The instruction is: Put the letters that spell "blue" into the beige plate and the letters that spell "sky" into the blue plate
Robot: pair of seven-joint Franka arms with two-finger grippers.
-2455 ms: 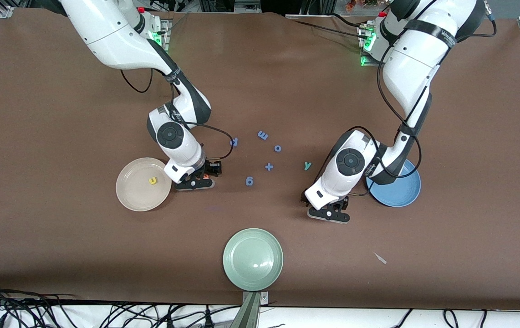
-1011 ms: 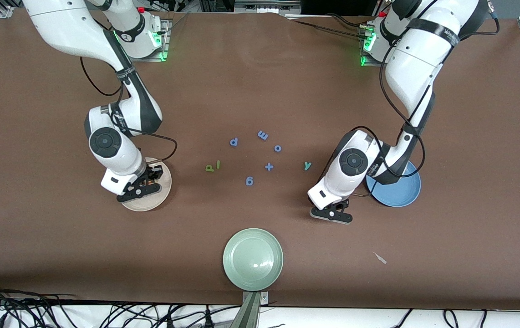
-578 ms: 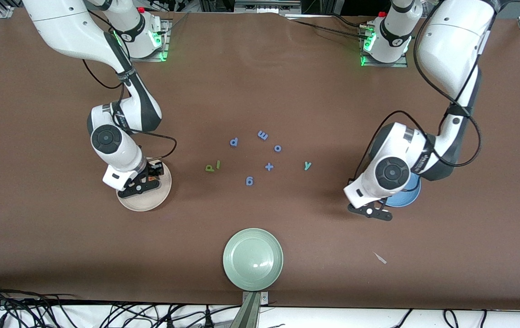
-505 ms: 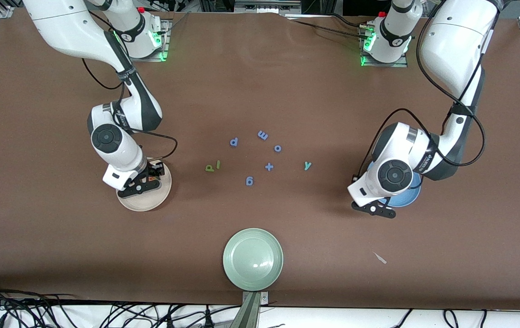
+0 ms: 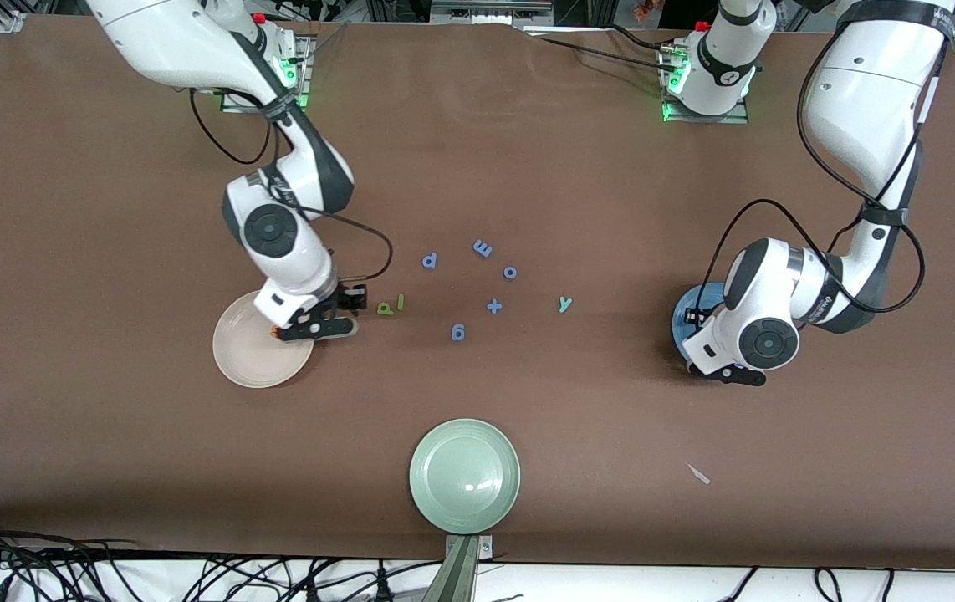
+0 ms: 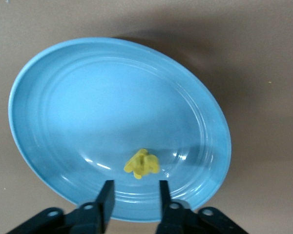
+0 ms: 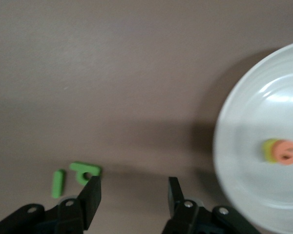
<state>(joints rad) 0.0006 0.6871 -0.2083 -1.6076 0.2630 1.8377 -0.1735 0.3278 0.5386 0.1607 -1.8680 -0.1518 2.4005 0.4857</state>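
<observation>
The blue plate holds a small yellow clump of foam letters; which letters they are I cannot tell. My left gripper hangs open and empty over that plate's rim. In the beige plate an orange e lies against a yellow u. My right gripper is open and empty over the table between the beige plate and the green b with the thin green l. The teal y lies on the table toward the blue plate.
Blue foam shapes lie mid-table: p, E, o, a plus and a 6. A pale green plate sits near the front edge. A small pale scrap lies nearer the front camera than the blue plate.
The right arm left the beige plate and swung toward the green b and l. The left arm moved from near the y to over the blue plate, and its jaws closed and are opening again.
</observation>
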